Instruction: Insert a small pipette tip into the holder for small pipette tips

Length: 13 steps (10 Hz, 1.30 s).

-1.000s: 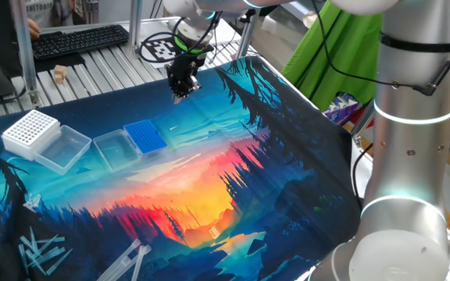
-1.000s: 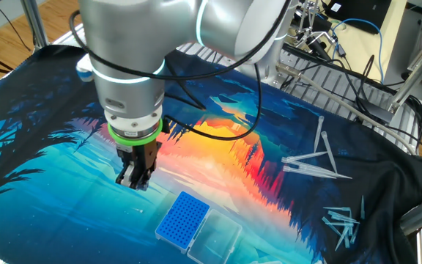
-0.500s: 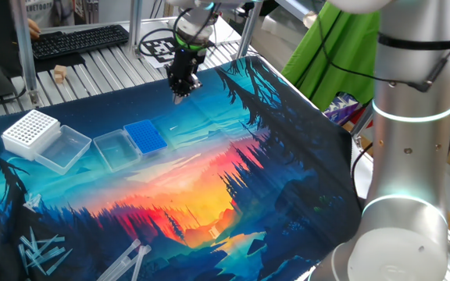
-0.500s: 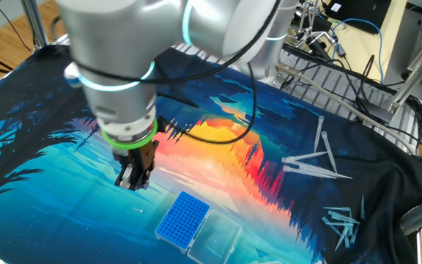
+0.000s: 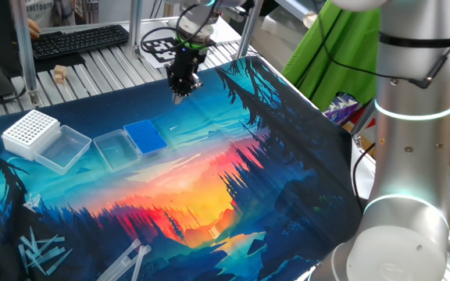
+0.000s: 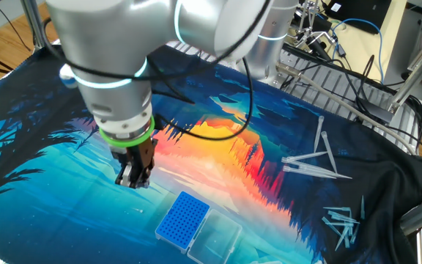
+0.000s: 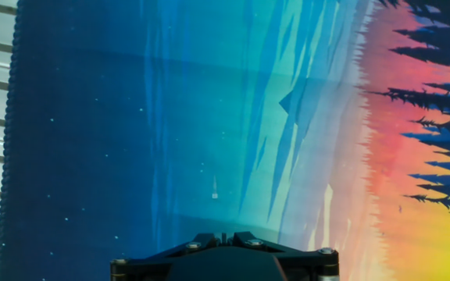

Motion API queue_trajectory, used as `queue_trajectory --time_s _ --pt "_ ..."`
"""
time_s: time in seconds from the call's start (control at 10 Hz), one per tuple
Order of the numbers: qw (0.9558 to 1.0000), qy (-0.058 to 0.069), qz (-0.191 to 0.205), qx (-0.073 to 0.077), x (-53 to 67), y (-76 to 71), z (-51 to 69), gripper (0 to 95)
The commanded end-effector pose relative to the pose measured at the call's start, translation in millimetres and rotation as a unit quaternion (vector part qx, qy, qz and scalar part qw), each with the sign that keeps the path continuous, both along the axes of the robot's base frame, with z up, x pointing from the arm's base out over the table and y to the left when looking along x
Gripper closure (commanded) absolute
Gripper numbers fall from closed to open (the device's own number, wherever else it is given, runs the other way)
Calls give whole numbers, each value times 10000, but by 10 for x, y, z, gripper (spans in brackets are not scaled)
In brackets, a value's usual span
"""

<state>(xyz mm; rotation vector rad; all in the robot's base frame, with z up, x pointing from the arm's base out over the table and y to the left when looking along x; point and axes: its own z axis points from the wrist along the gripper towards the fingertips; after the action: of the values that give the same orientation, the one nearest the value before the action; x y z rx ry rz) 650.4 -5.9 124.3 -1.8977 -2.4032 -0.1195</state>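
One printed forest-sunset mat (image 5: 209, 179) over a slatted metal table (image 5: 92, 66).

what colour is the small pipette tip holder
Bright blue, with a clear lid attached: the holder shows best in the other fixed view.

table (image 5: 92, 74) – slatted metal, covered w/ printed sunset mat (image 5: 209, 179) | on mat: blue holder for small pipette tips (image 5: 144, 136) w/ clear lid, white rack (image 5: 30, 130), loose tips (image 6: 310, 163) | tiny whitish speck (image 7: 215, 186) – prob. small pipette tip
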Motion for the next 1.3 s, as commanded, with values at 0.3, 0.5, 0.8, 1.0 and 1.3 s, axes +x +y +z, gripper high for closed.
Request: queue_trajectory --time_s 0.3,0.5,0.8,1.0,1.3 --pt "10000 66 19 -48 33 3 -12 950" --pt "10000 62 42 -39 33 6 -15 950" --pt "10000 67 14 -26 36 7 -25 950" --pt "10000 68 14 10 50 19 -50 950" --pt "10000 67 -4 -10 79 32 -96 950"
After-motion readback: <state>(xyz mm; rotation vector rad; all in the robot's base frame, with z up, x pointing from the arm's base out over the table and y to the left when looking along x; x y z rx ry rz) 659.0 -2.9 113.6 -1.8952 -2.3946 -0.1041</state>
